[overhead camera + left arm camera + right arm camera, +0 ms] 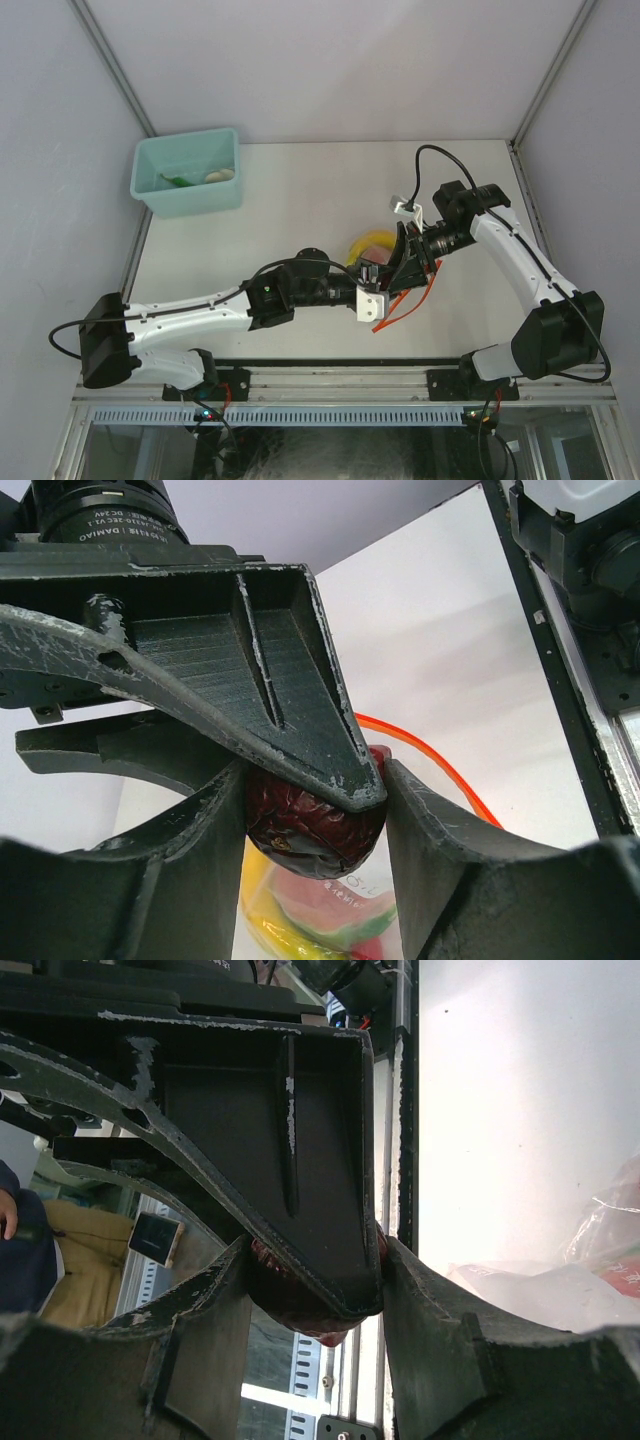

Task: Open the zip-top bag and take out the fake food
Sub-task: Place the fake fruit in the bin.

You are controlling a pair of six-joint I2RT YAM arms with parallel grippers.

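Meeting over the middle of the counter (300, 200), both arms converge on a single toy: a dark red piece (315, 830) of the fake food. The right fingers (200, 1310) are clamped on it from either side. The left fingers (190, 830) flank the same piece and appear to touch it on both sides, though whether they grip it firmly cannot be told.

Just beneath lies the zip-top bag (340, 885), its red-orange zip strip (440, 760) bowed out in a loop, which suggests the mouth is already open. Inside it show a yellow banana (270, 920) and a green-rimmed piece (350, 925). Whether the red piece has fully cleared the mouth of the bag is not visible.

At the far left corner of the counter, well apart from the arms, a teal bin (188, 205) holds a green piece (178, 181) and a whitish piece (217, 175).

By this showing the task looks roughly half done: the bag is open and two toys are out, one is in hand, and at least two are left to remove.
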